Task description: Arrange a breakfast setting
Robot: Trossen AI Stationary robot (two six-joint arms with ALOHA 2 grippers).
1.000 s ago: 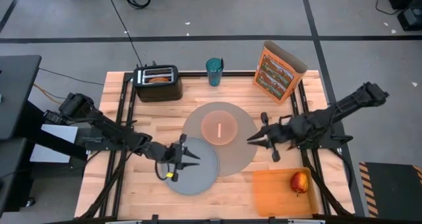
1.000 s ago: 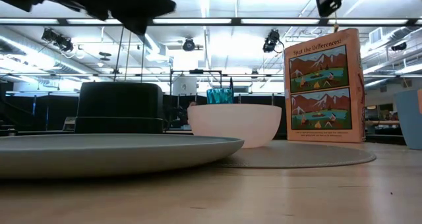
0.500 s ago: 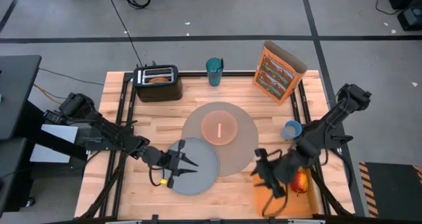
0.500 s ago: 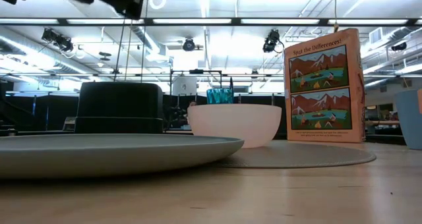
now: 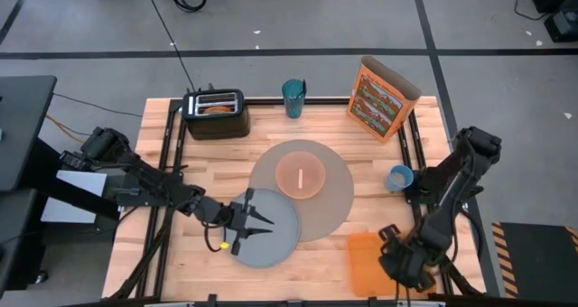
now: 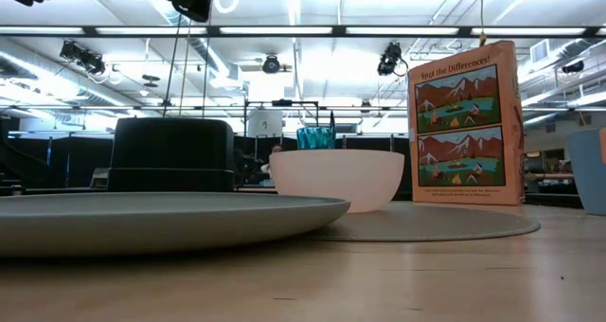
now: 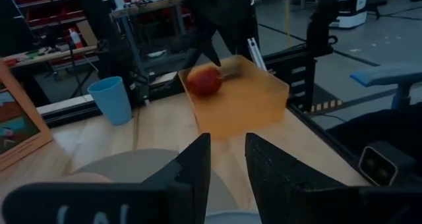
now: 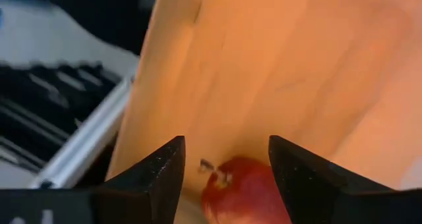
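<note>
Right gripper (image 8: 224,159) has dropped over the glossy round apple (image 8: 244,188), smooth fingers spread, empty.

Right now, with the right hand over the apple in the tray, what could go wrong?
1. The right hand is open around the apple, which sits near the orange tray wall; a finger might strike the wall.
2. The round apple could roll away as the fingers close.
3. The left hand hovers over the plate, beside the mat.

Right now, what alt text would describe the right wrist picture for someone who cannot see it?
The right gripper hangs open just above a red apple lying in an orange tray, one dark finger on each side of the fruit.
</note>
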